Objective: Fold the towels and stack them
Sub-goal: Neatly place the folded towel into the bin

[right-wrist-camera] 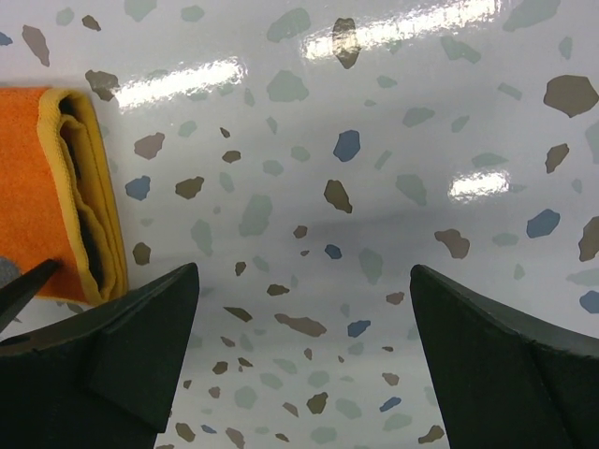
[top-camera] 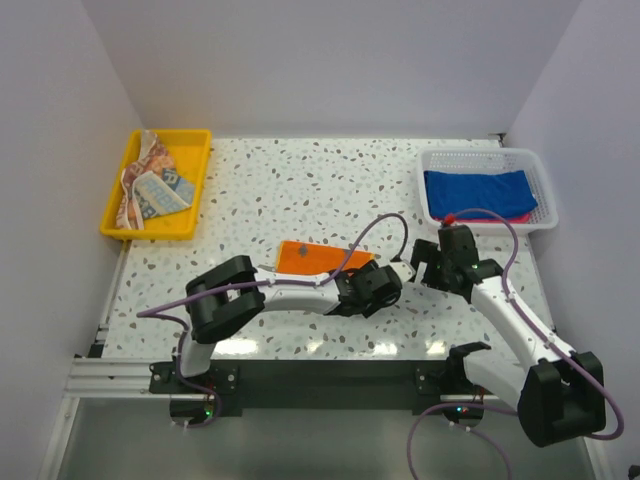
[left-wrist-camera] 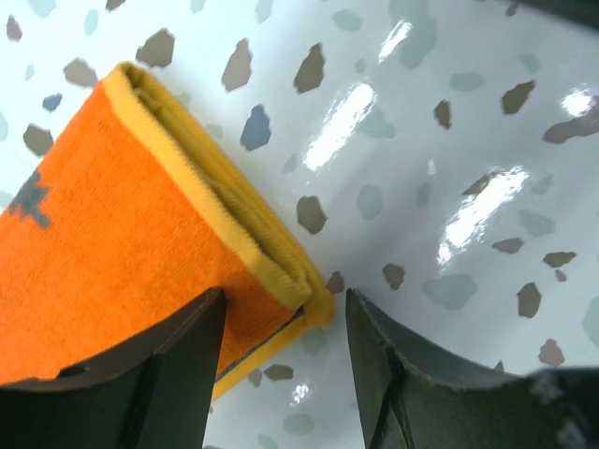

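From above, the orange towel (top-camera: 318, 257) lies folded near the middle of the surface (top-camera: 300, 185), its long axis running left to right with the right end tipped slightly toward the arms. The left arm stretches low from its base rightward, its left tool (top-camera: 372, 280) at the towel's right end. The right arm angles up and leftward, its right tool (top-camera: 432, 262) just beside that end. The blue towel (top-camera: 478, 190) lies in the white basket (top-camera: 432, 160) at far right, over a strip of pink towel (top-camera: 490, 215). The printed towel (top-camera: 150, 185) sits crumpled in the yellow tray (top-camera: 195, 150) at far left. In the left wrist view, the orange towel (left-wrist-camera: 103, 243) shows its yellow folded edge running from upper left to lower right, ending in a corner that sits between the fingers of the left tool (left-wrist-camera: 285, 369). The jaws stand partly apart (one finger over the cloth, the other clear of it on the bare surface (left-wrist-camera: 421, 140)), not clamped. In the right wrist view, the right tool (right-wrist-camera: 299, 351) is spread wide over the speckled surface (right-wrist-camera: 374, 187) and grips nothing. The orange towel (right-wrist-camera: 42, 187) lies at the left edge, its layered yellow edge facing the tool.
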